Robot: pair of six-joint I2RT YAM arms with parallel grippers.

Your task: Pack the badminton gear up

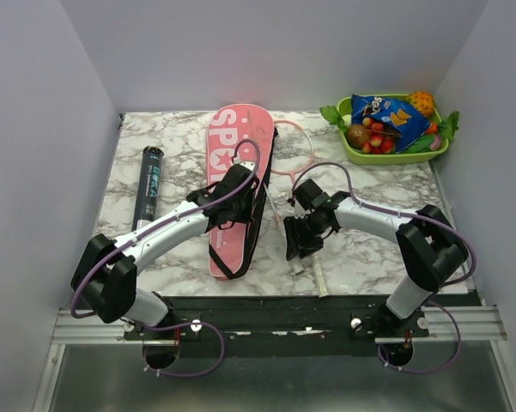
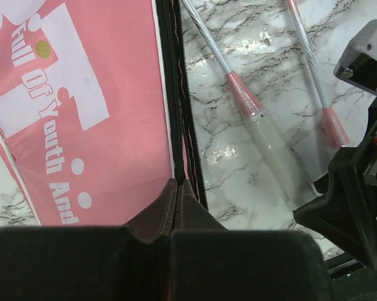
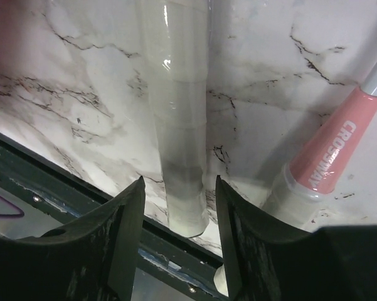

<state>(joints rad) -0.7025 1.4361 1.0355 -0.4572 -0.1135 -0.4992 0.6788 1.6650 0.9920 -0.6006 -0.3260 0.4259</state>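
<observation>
Marble table (image 1: 176, 142), top view: left gripper (image 1: 240, 178) sits on the pink racket bag (image 1: 230, 137); right gripper (image 1: 293, 247) hangs over a racket handle (image 1: 318, 279) near the front edge. Left wrist: fingers (image 2: 166, 207) pressed together at the bag's black zipper (image 2: 175, 94), any pinch unclear. Right wrist: fingers (image 3: 128, 216) apart, straddling the white handle, gaps on both sides.

One pink bag (image 1: 232, 172). Two rackets (image 2: 266, 138). One dark tube (image 1: 150, 184). One green tray (image 1: 395, 158), with one blue snack pack (image 1: 386, 116) and one pineapple (image 1: 422, 103) inside. Small red fruits (image 1: 378, 137) there, too jumbled to count. Two arms (image 1: 167, 227). Two claws: left claw (image 2: 177, 188), right claw (image 3: 179, 185). One table (image 1: 180, 137).
</observation>
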